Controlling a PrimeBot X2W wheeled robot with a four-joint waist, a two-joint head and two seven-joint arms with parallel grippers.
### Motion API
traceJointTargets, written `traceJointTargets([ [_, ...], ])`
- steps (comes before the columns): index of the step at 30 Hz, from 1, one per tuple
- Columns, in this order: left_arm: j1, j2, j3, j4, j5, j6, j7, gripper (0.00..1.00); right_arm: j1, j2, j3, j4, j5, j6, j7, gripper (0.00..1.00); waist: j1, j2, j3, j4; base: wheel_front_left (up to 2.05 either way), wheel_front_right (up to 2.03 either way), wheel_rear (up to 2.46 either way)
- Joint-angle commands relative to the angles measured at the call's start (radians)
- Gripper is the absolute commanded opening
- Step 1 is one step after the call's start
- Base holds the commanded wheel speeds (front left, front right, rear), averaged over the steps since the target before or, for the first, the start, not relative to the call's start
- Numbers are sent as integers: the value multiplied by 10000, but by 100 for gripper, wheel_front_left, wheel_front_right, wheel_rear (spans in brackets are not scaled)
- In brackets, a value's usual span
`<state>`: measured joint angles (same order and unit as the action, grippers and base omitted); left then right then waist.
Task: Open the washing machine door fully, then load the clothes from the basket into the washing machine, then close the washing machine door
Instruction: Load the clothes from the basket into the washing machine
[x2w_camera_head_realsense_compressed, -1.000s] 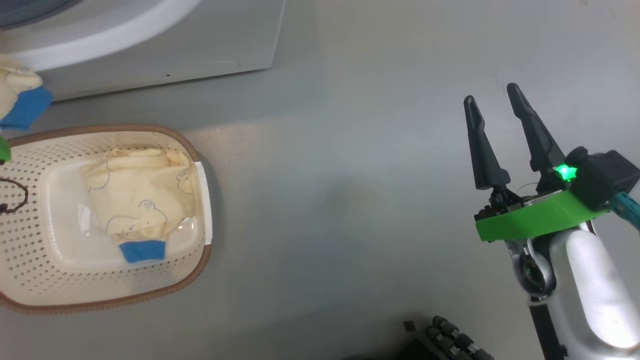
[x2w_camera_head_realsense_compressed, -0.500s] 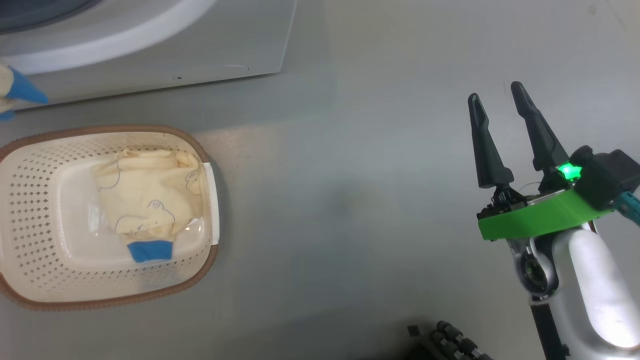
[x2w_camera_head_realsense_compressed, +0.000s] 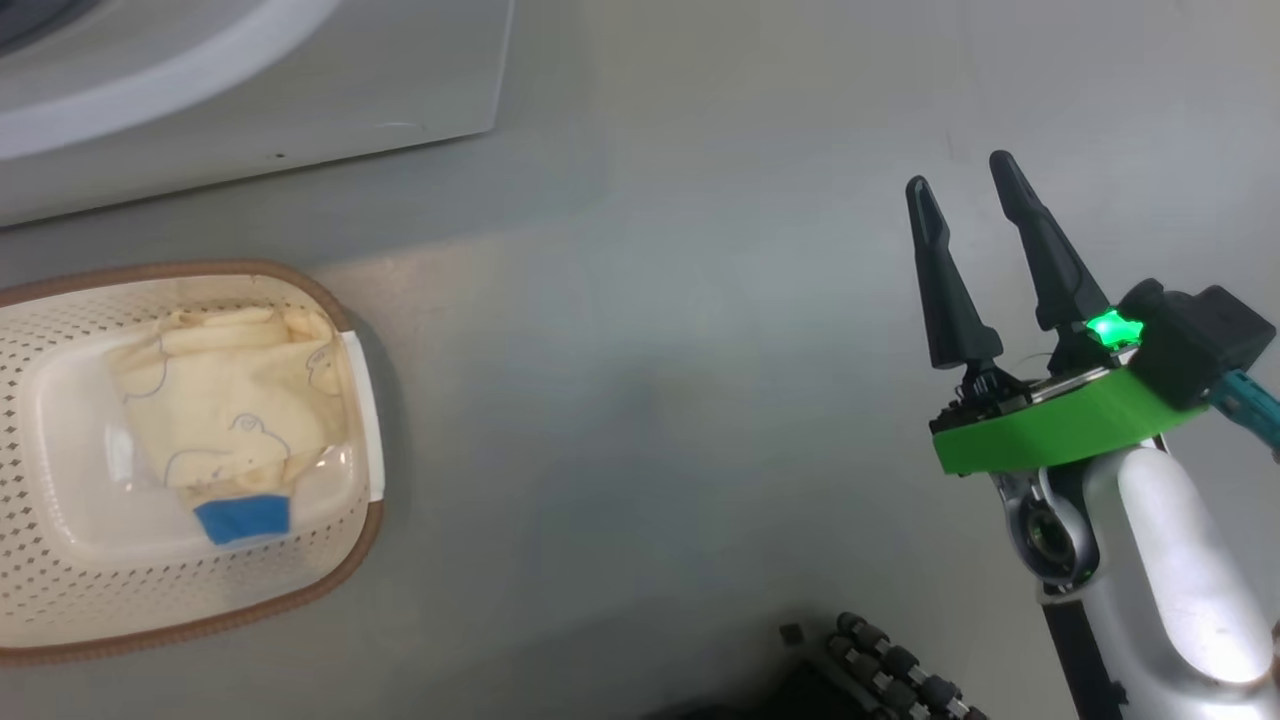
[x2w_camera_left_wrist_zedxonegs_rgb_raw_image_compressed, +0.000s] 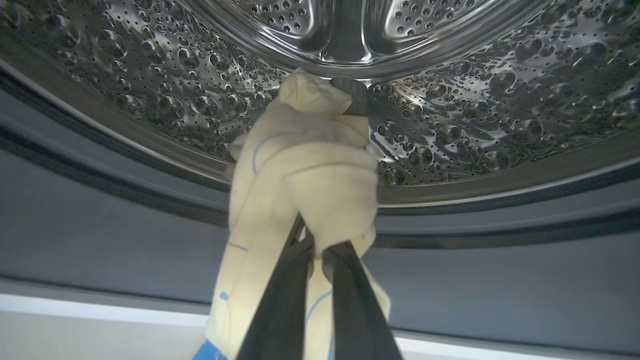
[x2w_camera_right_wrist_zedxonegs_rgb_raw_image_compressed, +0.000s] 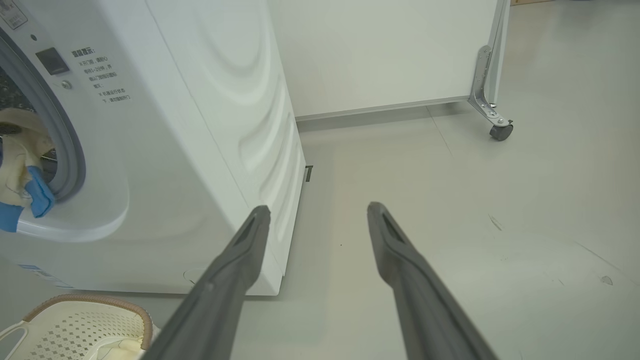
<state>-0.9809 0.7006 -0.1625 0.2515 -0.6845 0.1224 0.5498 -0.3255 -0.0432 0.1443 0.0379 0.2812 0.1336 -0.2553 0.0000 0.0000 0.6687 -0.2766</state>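
My left gripper (x2w_camera_left_wrist_zedxonegs_rgb_raw_image_compressed: 315, 245) is shut on a cream garment (x2w_camera_left_wrist_zedxonegs_rgb_raw_image_compressed: 305, 185), one of the clothes, and holds it at the mouth of the washing machine, over the grey gasket (x2w_camera_left_wrist_zedxonegs_rgb_raw_image_compressed: 500, 280) and before the dimpled steel drum (x2w_camera_left_wrist_zedxonegs_rgb_raw_image_compressed: 475, 125). In the right wrist view that garment (x2w_camera_right_wrist_zedxonegs_rgb_raw_image_compressed: 20, 170) hangs at the opening of the washing machine (x2w_camera_right_wrist_zedxonegs_rgb_raw_image_compressed: 200, 125). More of the clothes (x2w_camera_head_realsense_compressed: 220, 410), with a blue patch, lie in the basket (x2w_camera_head_realsense_compressed: 365, 540) on the floor. My right gripper (x2w_camera_head_realsense_compressed: 960, 185) hovers open over bare floor, far right of the basket. The washing machine door is out of view.
The washing machine's white lower front (x2w_camera_head_realsense_compressed: 300, 90) stands just behind the basket. A white panel on a caster (x2w_camera_right_wrist_zedxonegs_rgb_raw_image_compressed: 500, 131) stands beyond the machine's right side. A dark ribbed part of my base (x2w_camera_head_realsense_compressed: 880, 670) shows at the bottom edge.
The held garment with its blue patch has left the head view's left edge. The head camera has shifted, so the basket sits further left. My right gripper stays open.
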Motion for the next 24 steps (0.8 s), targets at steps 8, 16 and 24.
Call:
traceJointTargets([
  [8,-1553,1027,299,824,569,-483,-700,0,-106,-70,472,-329,473,-29,-64,100,0,0,707,-970,0,0,0],
  [16,-2886,1426,23,1603,1794,-653,-2587,0,-212,-70,684,-355,794,-29,-64,100,0,0,1170,-1512,0,0,0],
  [24,-3941,1207,-238,2082,2729,-442,-4895,0,-273,-70,688,-374,885,-29,-64,100,0,0,1453,-1620,0,0,0],
])
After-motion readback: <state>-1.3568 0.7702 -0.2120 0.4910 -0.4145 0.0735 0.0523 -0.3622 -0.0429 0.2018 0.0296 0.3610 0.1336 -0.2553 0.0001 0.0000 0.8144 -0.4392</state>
